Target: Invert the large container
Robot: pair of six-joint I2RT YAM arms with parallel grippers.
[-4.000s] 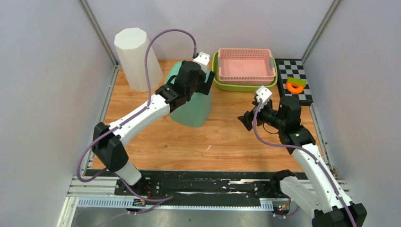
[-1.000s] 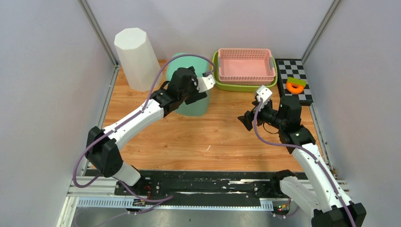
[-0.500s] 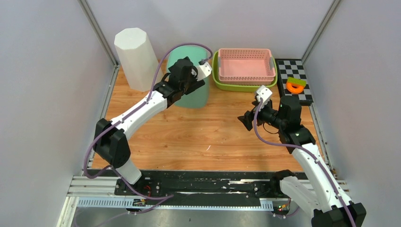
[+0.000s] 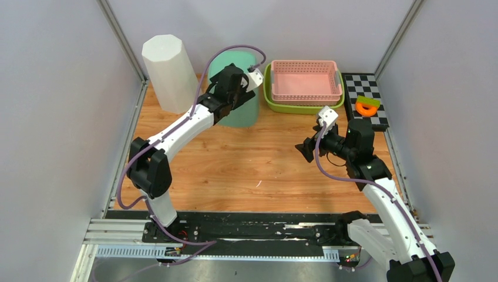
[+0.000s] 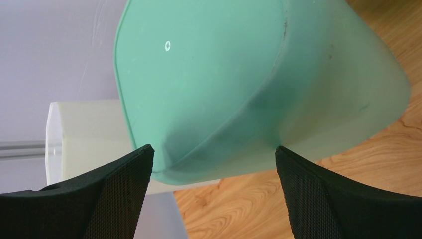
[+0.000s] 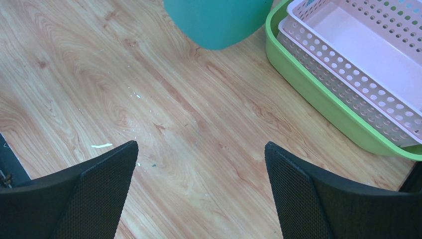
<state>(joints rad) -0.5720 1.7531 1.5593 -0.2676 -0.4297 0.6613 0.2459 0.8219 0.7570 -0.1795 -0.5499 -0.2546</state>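
Observation:
The large container (image 4: 244,111) is a mint-green tub at the back centre of the table, its closed base facing up. In the left wrist view the large container (image 5: 249,74) fills the upper frame, base and one side showing. My left gripper (image 4: 238,94) hangs at its upper near side, open wide. A lower corner of the tub lies just past the left gripper (image 5: 213,149), with no grip on it. My right gripper (image 4: 305,150) hovers open over bare wood right of centre. The right wrist view shows the right gripper (image 6: 201,144) holding nothing and the large container (image 6: 214,20) at the top edge.
A tall white cylinder (image 4: 169,70) stands at the back left, close to the tub. A pink basket (image 4: 305,79) nests in a green tray (image 4: 293,107) right beside the tub. A checkerboard with an orange ring (image 4: 367,107) lies at the far right. Grey walls enclose the table.
My left arm has swung toward the back with the tub, which went from leaning forward to standing base up. The right arm has not moved.

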